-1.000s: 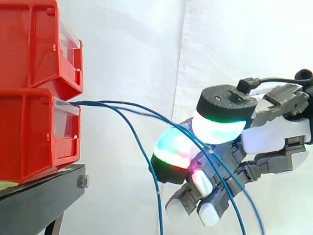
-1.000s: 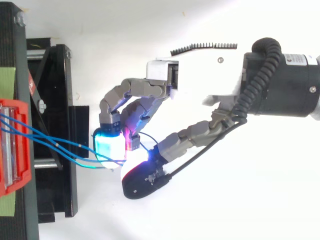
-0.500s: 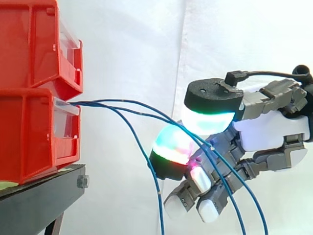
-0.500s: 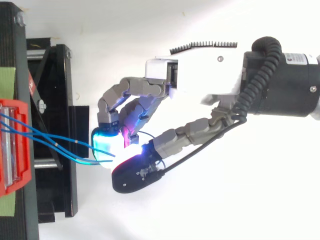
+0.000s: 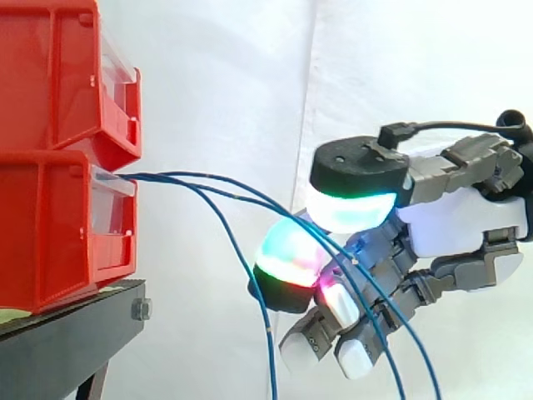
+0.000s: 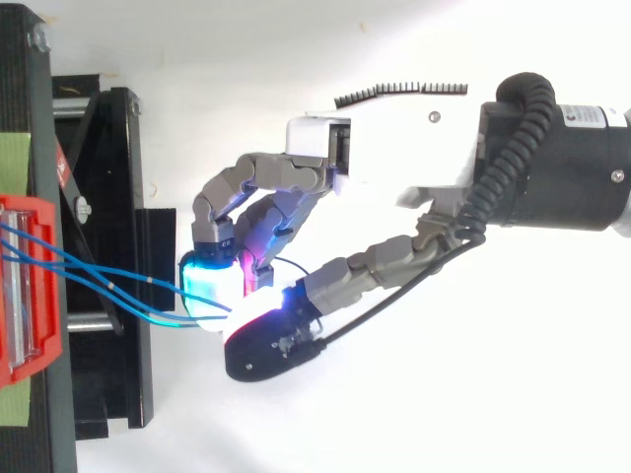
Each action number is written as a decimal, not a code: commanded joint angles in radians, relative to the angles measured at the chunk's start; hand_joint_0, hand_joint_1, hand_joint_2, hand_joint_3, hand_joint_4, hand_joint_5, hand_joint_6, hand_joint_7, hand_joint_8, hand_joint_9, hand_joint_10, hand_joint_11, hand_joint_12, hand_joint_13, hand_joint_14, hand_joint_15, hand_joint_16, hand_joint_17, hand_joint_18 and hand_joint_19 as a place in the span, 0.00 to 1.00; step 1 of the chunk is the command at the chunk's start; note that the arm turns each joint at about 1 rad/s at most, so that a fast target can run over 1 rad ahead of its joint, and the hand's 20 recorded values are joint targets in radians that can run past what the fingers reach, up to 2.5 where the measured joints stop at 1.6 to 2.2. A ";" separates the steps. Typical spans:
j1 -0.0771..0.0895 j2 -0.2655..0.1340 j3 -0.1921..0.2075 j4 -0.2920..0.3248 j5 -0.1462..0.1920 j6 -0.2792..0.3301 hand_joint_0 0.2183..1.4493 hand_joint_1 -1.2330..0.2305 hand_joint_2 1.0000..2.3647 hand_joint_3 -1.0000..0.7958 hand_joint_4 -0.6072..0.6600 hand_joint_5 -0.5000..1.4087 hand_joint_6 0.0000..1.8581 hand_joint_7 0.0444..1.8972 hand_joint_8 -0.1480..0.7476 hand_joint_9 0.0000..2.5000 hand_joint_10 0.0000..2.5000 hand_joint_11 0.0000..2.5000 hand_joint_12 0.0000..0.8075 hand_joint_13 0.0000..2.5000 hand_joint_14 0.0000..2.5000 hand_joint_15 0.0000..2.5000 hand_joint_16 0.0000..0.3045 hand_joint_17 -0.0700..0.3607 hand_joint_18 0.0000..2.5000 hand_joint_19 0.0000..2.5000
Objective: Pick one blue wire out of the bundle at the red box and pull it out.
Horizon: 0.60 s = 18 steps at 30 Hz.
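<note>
Black stand (image 5: 67, 337) carries red box (image 5: 50, 229) at its front edge. Hand (image 5: 466, 229) well clear of box, out beyond stand edge, fingers curled, thumb pad and finger pad (image 5: 293, 250) closed together on wire. Blue wires (image 5: 204, 177) leave box front, long axis box-to-hand, pass between pads, droop beyond. One or several pinched: cannot tell. Likely pull: straight away from box, along wire line.

blue wires (image 5: 166, 176): cut off btm | ends hidden in red box (image 5: 50, 225) | overlap, count prob. 3
</note>
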 commanded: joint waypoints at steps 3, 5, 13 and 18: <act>0.000 0.000 0.000 0.000 0.002 0.000 0.31 0.48 0.01 0.40 0.71 0.19 0.30 0.63 0.57 0.34 0.01 0.25 0.56 0.25 0.00 0.12 0.21 0.50 0.26 0.18; 0.000 0.000 0.000 0.000 0.003 0.000 0.31 0.50 0.01 0.38 0.70 0.19 0.29 0.66 0.57 0.34 0.01 0.25 0.56 0.24 0.00 0.12 0.21 0.50 0.25 0.19; 0.000 0.000 0.000 0.000 0.005 -0.002 0.30 0.40 0.01 0.35 0.66 0.18 0.40 0.53 0.59 0.35 0.01 0.26 0.57 0.25 0.00 0.11 0.21 0.50 0.26 0.18; 0.000 0.000 0.000 0.000 0.005 -0.002 0.32 0.32 0.01 0.36 0.66 0.16 0.44 0.52 0.58 0.34 0.01 0.26 0.56 0.25 0.00 0.11 0.21 0.49 0.27 0.17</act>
